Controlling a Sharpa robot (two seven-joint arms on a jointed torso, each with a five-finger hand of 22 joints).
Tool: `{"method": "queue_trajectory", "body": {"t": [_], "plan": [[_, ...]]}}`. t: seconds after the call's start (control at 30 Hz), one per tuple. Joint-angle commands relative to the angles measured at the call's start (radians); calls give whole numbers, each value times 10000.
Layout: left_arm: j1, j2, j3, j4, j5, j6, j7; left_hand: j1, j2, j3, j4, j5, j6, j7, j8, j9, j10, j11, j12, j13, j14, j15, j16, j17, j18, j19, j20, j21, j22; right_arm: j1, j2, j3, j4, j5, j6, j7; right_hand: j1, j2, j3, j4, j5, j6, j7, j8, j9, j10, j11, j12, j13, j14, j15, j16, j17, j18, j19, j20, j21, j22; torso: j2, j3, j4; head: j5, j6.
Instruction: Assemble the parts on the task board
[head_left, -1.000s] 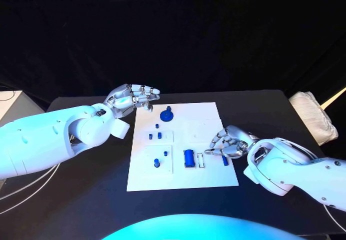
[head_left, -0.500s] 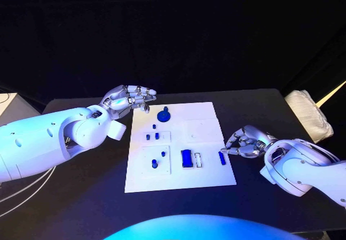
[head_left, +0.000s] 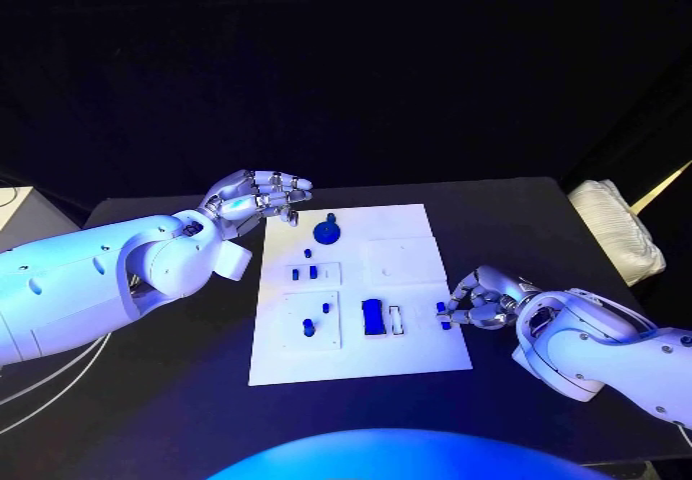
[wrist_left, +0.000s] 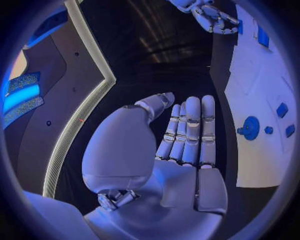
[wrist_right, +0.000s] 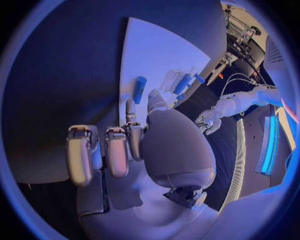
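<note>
Black table: right hand (head_left: 480, 303) touching blue peg (head_left: 441, 314).

small blue peg (head_left: 441, 314) half hidden behind right hand (head_left: 480, 301)

A folded white cloth (head_left: 623, 232) lies at the black table's (head_left: 548, 215) edge

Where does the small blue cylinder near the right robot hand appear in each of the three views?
Head view: the blue cylinder lies at the task board's right edge, at the right robot hand's fingers.
Left wrist view: a blue bit beside the far robot hand; probably it.
Right wrist view: it lies on the board just beyond the fingers.
Shared landmark: the white task board.
</note>
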Motion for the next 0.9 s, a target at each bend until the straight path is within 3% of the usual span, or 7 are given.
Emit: {"method": "queue_trajectory", "body": {"t": [0.03,0.23,0.47,0.53,0.57,0.63,0.9], "plan": [[4,13,6,24,-26,154,101,-2,30,-66,-7,38,-57,-1,33,14,-41,-1,55,-4,-69,11,-59,-12,68,57,-10,-47,-11,-45,89,-1,-79,-507,272,-316,-55,59,72,17,-4,60,-6,73,10,137,-38,45,1168,816,-32,34,1620,-91,908,11,65,2465,18,-1,2,14,7],[4,7,6,28,-26,165,99,-2,30,-66,-7,38,-57,-1,33,14,-41,-1,55,-4,-69,11,-59,-12,68,57,-10,-47,-11,-110,340,-2,-241,-819,477,-451,224,40,229,-50,-43,80,-36,74,-1,150,-70,53,1188,817,-64,37,1631,-94,911,-20,84,2470,21,-1,-5,14,-15],[4,-10,6,33,-27,179,96,-8,42,-70,-4,38,-65,-1,40,17,-45,0,69,-5,-65,11,-63,-15,66,68,-11,-60,-22,-219,624,-12,-499,-1640,1194,-761,1002,-12,607,-199,-185,114,-69,45,-50,143,-106,12,1191,817,-98,36,1643,-95,910,-53,89,2470,13,-8,16,28,-55],[4,-16,6,32,-27,175,96,-8,42,-70,-4,38,-65,-1,40,17,-45,0,69,-5,-65,11,-63,-15,66,68,-11,-60,-22,-236,656,-14,-534,-1831,1305,-803,1235,-41,852,-176,-667,140,-65,17,-85,140,-104,-7,1193,819,-101,39,1655,-98,911,-61,101,2473,12,-8,9,36,-63],[4,-20,6,33,-27,174,95,-8,42,-70,-4,38,-65,-1,40,17,-45,0,69,-5,-65,11,-63,-15,66,68,-11,-60,-22,-243,673,-16,-551,-1944,1369,-827,1368,-57,969,-204,-669,153,-75,8,-98,141,-113,-7,1198,819,-104,38,1656,-100,914,-63,114,2476,10,-9,10,36,-65],[4,-25,6,35,-27,175,93,-8,42,-70,-4,38,-65,-1,40,17,-45,0,69,-5,-65,11,-63,-15,66,68,-11,-60,-22,-253,699,-17,-573,-2131,1492,-865,1650,-136,1253,-264,-258,175,-81,-31,-141,137,-123,-16,1206,822,-116,43,1672,-99,912,-73,110,2475,4,-10,3,46,-74],[4,-42,6,43,-28,178,81,-8,42,-70,-4,38,-65,-1,40,17,-45,0,69,-5,-65,11,-63,-15,66,68,-11,-60,-22,-267,763,-24,-582,-2444,1715,-937,1938,-548,2101,-209,629,315,-82,-115,-260,126,-127,-57,1221,826,-118,46,1698,-106,918,-81,147,2484,3,-11,-10,45,-74]]}}
